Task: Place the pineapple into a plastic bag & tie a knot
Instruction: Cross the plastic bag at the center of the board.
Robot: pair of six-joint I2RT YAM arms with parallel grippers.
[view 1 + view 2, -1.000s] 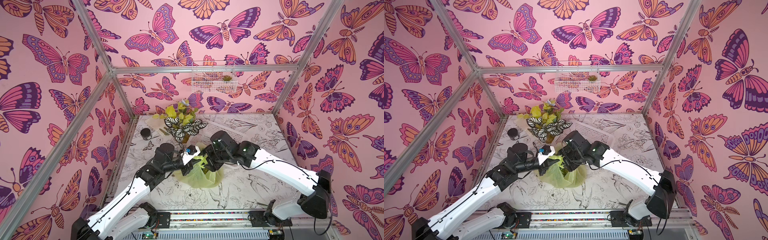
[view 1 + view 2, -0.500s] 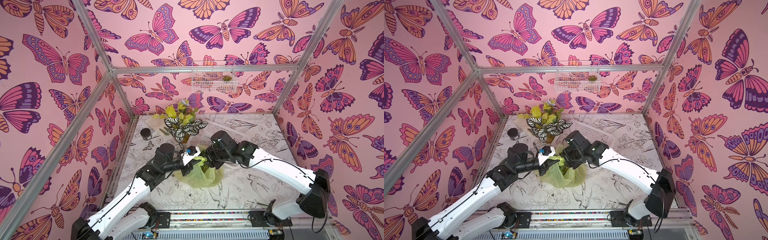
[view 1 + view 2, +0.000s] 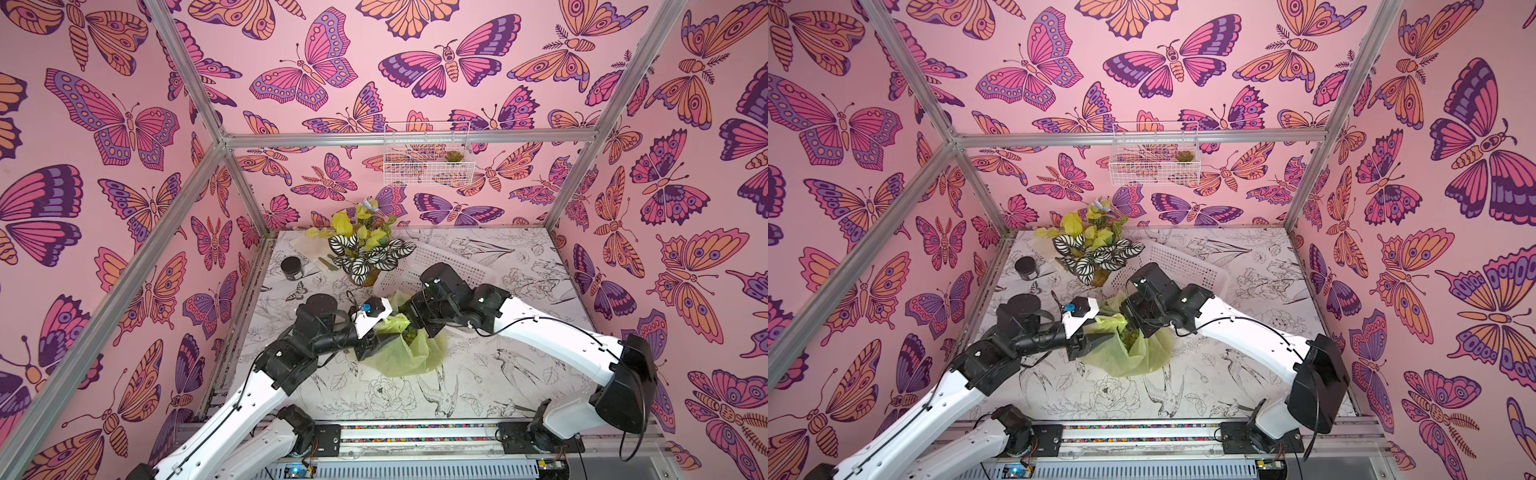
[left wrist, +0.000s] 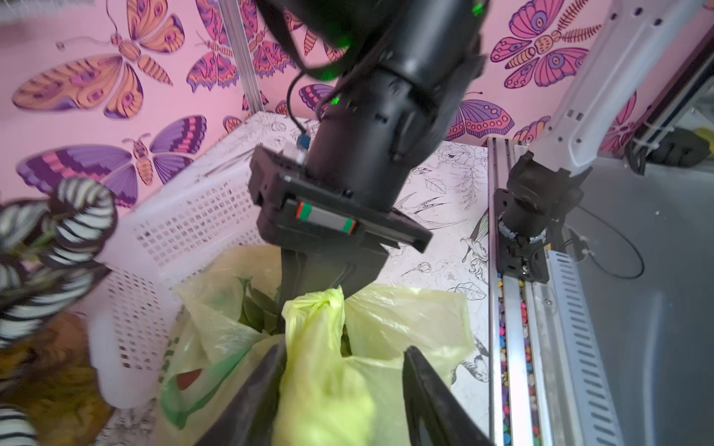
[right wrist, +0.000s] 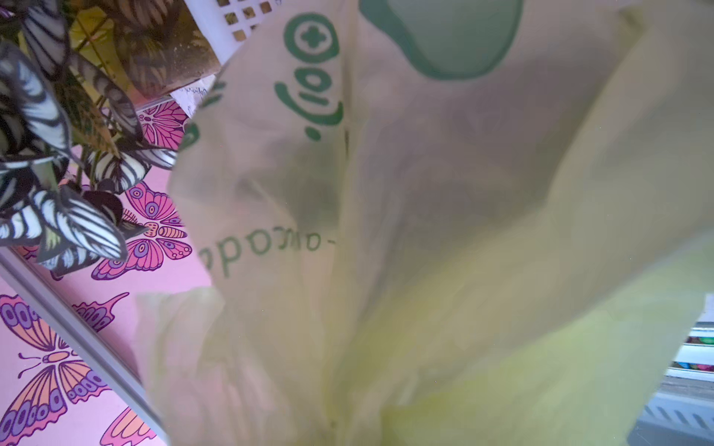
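- plastic bag (image 3: 409, 353) mid-table, pineapple (image 4: 259, 309) inside.
- R gripper (image 4: 322, 289), 1 o'clock: jaws shut on handle loop (image 4: 313, 312), prob. holding it up for tying.
- L gripper (image 4: 344, 349), 9 o'clock: jaws apart, loop between, ungripped.

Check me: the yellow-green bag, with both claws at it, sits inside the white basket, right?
Not inside. The plastic bag sits on the table beside the white basket, outside it, as both top views show. The left claw and right claw are at it.
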